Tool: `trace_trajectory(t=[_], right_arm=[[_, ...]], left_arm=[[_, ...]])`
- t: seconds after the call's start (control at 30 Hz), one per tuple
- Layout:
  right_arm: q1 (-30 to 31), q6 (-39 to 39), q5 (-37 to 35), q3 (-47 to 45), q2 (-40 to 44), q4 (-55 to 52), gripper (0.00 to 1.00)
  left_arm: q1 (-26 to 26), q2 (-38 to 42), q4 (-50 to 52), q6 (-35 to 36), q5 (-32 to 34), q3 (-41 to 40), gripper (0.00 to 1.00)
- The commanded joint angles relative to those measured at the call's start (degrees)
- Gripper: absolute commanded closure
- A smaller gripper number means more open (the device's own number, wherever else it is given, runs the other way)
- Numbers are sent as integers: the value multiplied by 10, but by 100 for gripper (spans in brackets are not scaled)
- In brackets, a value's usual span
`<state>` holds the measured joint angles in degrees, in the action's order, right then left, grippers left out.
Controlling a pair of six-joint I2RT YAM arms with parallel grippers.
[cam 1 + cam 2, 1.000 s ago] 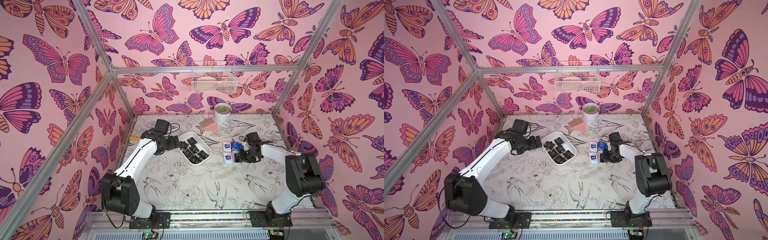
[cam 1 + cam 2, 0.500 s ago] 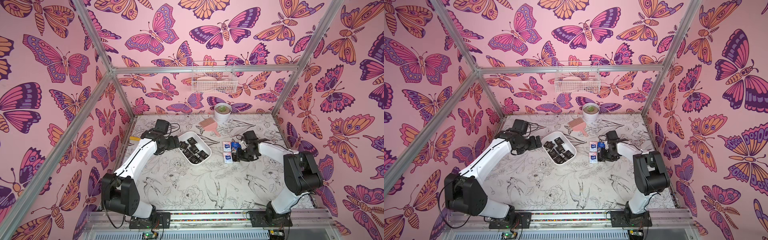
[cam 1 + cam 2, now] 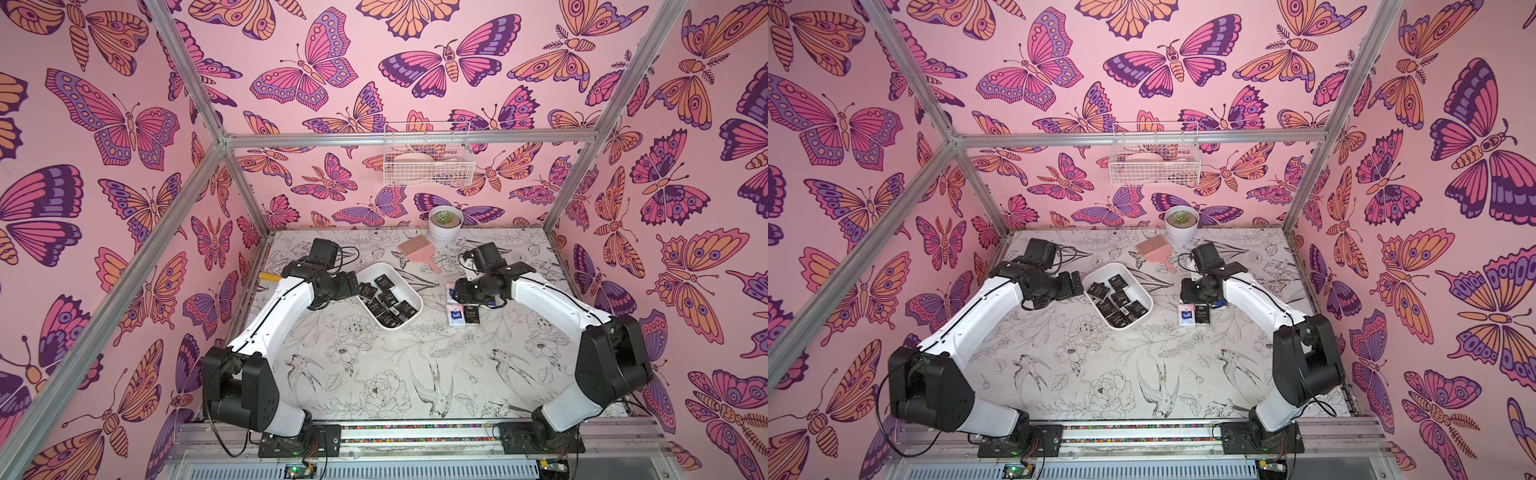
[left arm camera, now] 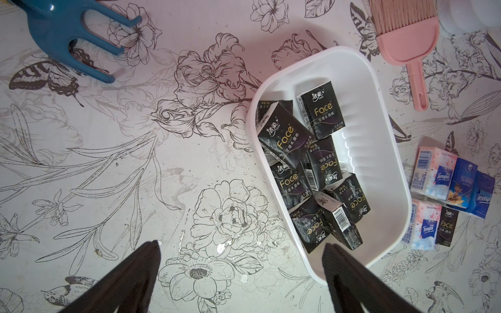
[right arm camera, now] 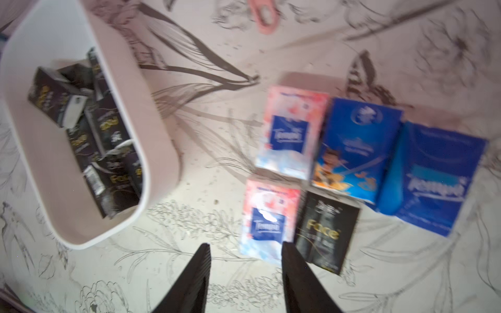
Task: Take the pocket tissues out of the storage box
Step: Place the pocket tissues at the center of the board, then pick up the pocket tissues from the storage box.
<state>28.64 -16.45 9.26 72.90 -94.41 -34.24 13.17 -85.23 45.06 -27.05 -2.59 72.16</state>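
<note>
The storage box [image 3: 410, 291] [image 3: 1139, 291] is a shallow white tray at mid-table. Several black pocket tissues [image 3: 384, 301] [image 4: 311, 173] [image 5: 89, 135] lie jumbled inside it. More packets [image 3: 463, 318] [image 3: 1194, 316] [image 5: 325, 168], white-pink, blue and one black, lie on the table to the right of the box. My left gripper [image 3: 357, 286] [image 4: 241, 245] hovers open at the box's left end, one finger over its rim, holding nothing. My right gripper [image 3: 455, 291] [image 5: 246, 244] is open above the table beside the loose packets, with nothing between its fingers.
A pink hand brush [image 3: 415, 251] lies behind the box, and a white plant pot [image 3: 444, 224] stands at the back wall. A wire basket [image 3: 428, 162] hangs above. A blue fork-shaped tool [image 4: 67, 32] lies at the far left, near a yellow handle [image 3: 270, 277].
The right gripper has drawn back from the loose packets toward the left and its jaws have widened. A black packet now shows beside the white-pink one. The left arm has not moved.
</note>
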Motion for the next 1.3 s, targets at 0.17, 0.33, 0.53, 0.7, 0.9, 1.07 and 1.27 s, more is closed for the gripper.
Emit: trace_trajectory(t=[0.17,0.33,0.53,0.7,0.9,1.07,1.27], right_arm=[[153,78,-86,239,-181,-99,48],[185,84,-91,309,-254,-119,46],[205,81,-76,330,-293,-122,45],[215,75,-74,320,-302,-117,45],[217,71,-68,312,-308,-115,46],[218,68,-67,312,-317,-120,48],[219,66,-62,312,-325,-122,53]], left_arm=[[2,2,18,8,9,-5,0],[-5,16,17,9,11,-17,0],[-16,28,18,14,8,-25,0],[-20,31,18,15,6,-26,0],[-20,30,17,15,4,-26,0],[-22,30,16,15,5,-27,0],[-22,29,17,14,6,-26,0]])
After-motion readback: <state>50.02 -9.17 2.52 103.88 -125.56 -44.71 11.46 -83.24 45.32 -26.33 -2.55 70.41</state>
